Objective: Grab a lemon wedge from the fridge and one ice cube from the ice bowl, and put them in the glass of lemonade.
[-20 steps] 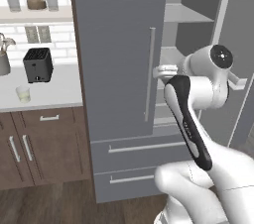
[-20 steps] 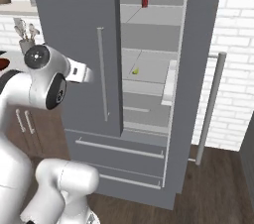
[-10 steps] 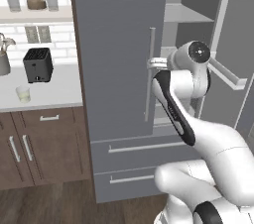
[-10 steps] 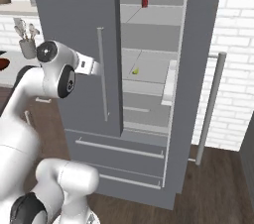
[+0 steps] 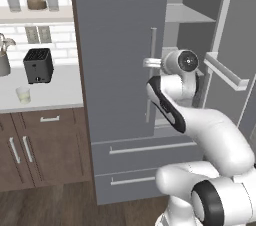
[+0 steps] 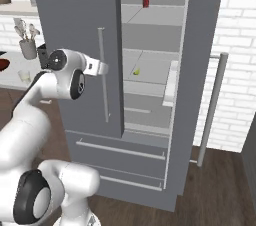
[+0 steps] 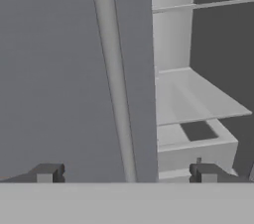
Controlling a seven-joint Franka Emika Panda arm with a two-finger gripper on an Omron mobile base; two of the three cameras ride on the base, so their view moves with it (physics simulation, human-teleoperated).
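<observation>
The grey fridge has its left door shut and its right door swung open. On a middle shelf inside lies the small yellow-green lemon wedge. My gripper is open and points at the left door's vertical bar handle, which rises between the two fingertips without touching them. On the counter to the left stands the glass of lemonade. A sliver of the reddish-brown ice bowl shows at the frame's left edge. The ice cube is out of view.
A black toaster and a grey utensil cup stand on the counter. A red cup sits on the fridge's top shelf. The open right door juts toward me, with two drawers below.
The arm has reached forward, carrying the hand closer to the shut left door, level with its handle. The jaws stayed open.
</observation>
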